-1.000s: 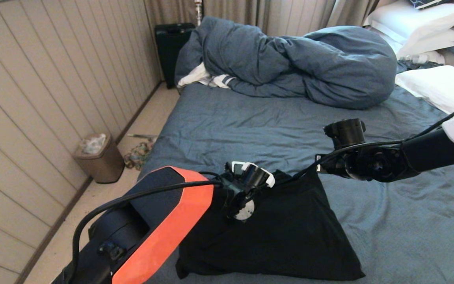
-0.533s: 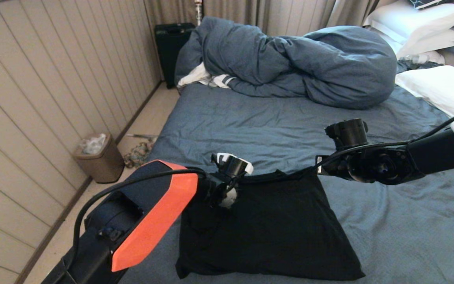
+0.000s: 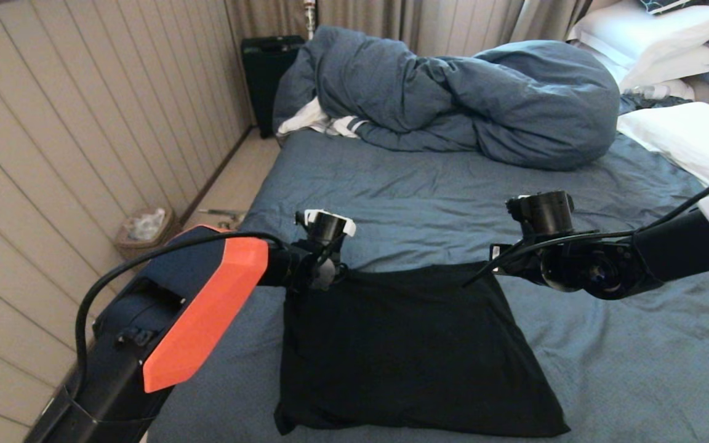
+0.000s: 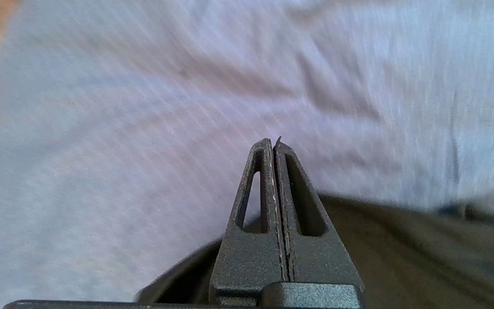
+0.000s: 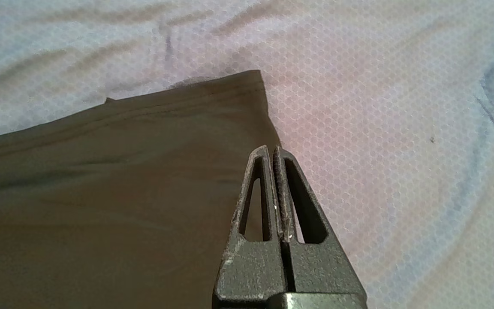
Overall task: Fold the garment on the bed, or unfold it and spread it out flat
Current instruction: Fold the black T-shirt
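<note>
1. On my head view the garment (image 3: 416, 351) sits in the lower middle of the frame, a black slab on the blue-grey bed (image 3: 428, 197), its far edge pulled into a straight line between my two arms
2. My left gripper (image 3: 333, 274) is at the upper left corner of that black cloth, left of centre in the frame, with the orange-panelled arm running down to the lower left; my right gripper (image 3: 484, 271) is at the upper right corner, its arm coming in from the right edge
3. Behind them, across the top of the frame, I see the bunched duvet (image 3: 453, 98), white pillows (image 3: 656, 37) at the upper right, a dark suitcase (image 3: 268, 80) against the wall at upper centre-left, and a bin (image 3: 142, 231) on the floor at the left, partly behind my left arm
4. On the left wrist view the left gripper (image 4: 275, 143) has both fingers pressed together at bottom centre, dark cloth (image 4: 401, 253) bunched at their base in the lower right, pale sheet filling the rest; I cannot tell whether cloth runs between the fingers
5. On the right wrist view the right gripper (image 5: 271, 150) is closed tight at bottom centre, its tips right at the garment's edge, the cloth (image 5: 122, 193) filling the lower left and its corner just above the tips
</note>
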